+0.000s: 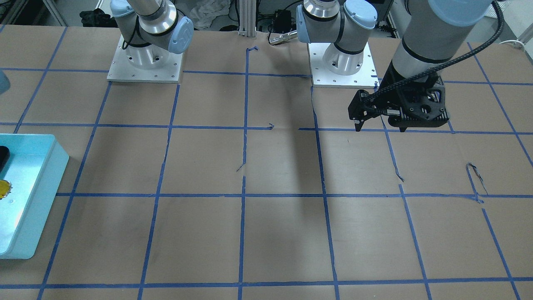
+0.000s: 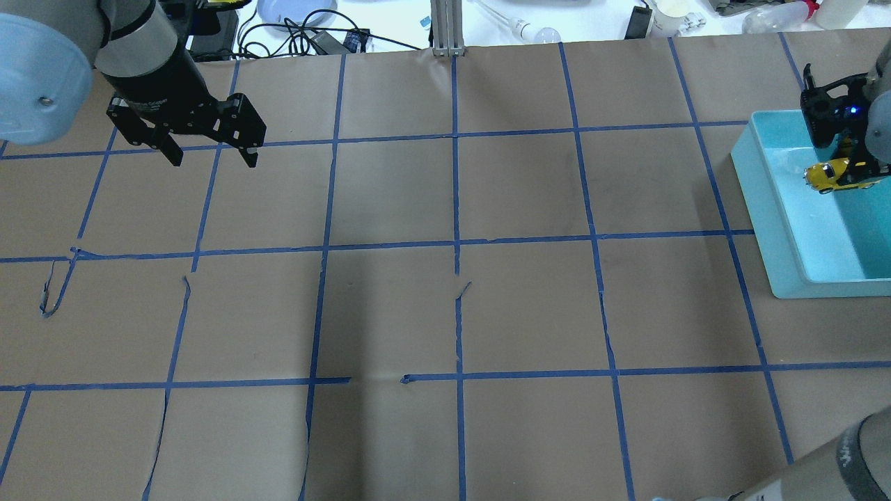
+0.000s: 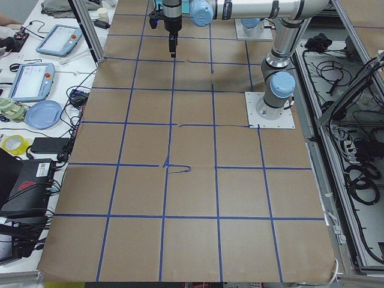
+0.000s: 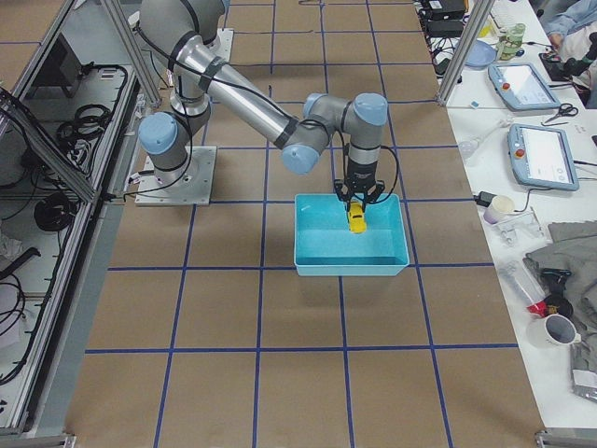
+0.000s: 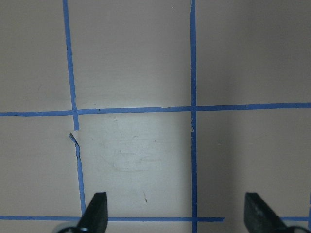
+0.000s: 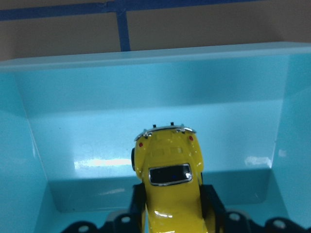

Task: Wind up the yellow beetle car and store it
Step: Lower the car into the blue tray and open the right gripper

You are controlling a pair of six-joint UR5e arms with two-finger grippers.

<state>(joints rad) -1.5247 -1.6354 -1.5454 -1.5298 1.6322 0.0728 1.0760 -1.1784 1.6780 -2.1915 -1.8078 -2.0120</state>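
The yellow beetle car (image 6: 167, 179) is a small glossy toy with dark windows. My right gripper (image 6: 172, 213) is shut on its sides and holds it inside the light-blue bin (image 6: 146, 58), near one wall. The car is held clear of the bin floor. The overhead view shows the car (image 2: 828, 175) in the right gripper (image 2: 846, 167) over the bin (image 2: 773, 229) at the table's right edge. It also shows in the right exterior view (image 4: 356, 219). My left gripper (image 2: 212, 156) is open and empty, high over the far left of the table (image 5: 176, 213).
Brown paper with a blue tape grid (image 2: 456, 243) covers the table. The two arm bases (image 1: 143, 62) (image 1: 341, 62) stand at the robot's side. Cables and small items (image 2: 313, 28) lie beyond the far edge.
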